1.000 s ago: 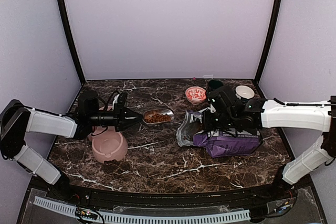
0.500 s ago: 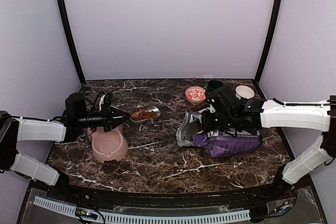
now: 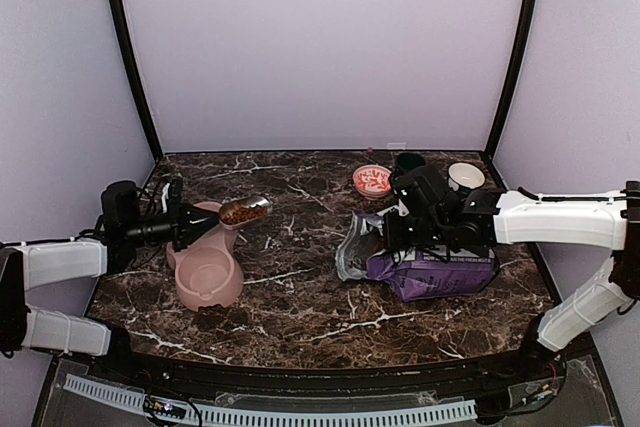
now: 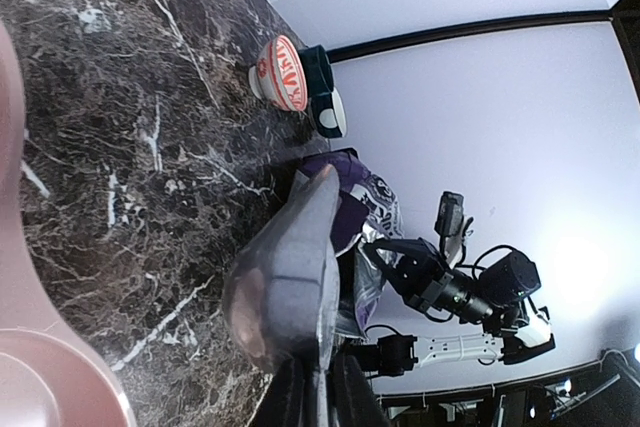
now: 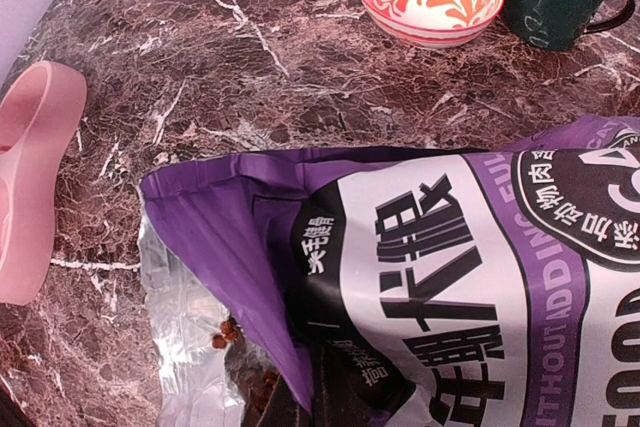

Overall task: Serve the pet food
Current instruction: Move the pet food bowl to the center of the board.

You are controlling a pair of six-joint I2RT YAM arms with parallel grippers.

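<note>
**Item 1 – pink double bowl**, nearest the arm bases on the left of the marble table. The near compartment is showing no kibble.

**Item 2 – purple pet-food bag**, lying on its side at right with its foil mouth facing left. A few pellets are sitting just inside the mouth. The right gripper is resting at the bag's upper edge with its jaws closed, apparently pinching the film. The white forearm is reaching in low from the right.

**Item 3 – metal scoop**, carrying the kibble as a loose heap. The left gripper is clamping the handle in narrow jaws. The arm is stretching in almost level from the left, and the scoop is riding roughly level too. It is hovering by the right edge of the bowl's far compartment — whether fully over it, I cannot tell.

**Step, as judged:** transfer of a loaded scoop, with pouring not yet begun. The next move is calling for centring over a compartment, then a slow wrist roll — too fast and pellets may scatter.

**Item 4 – far row:** a red-patterned bowl, a dark mug and a white cup.
</note>
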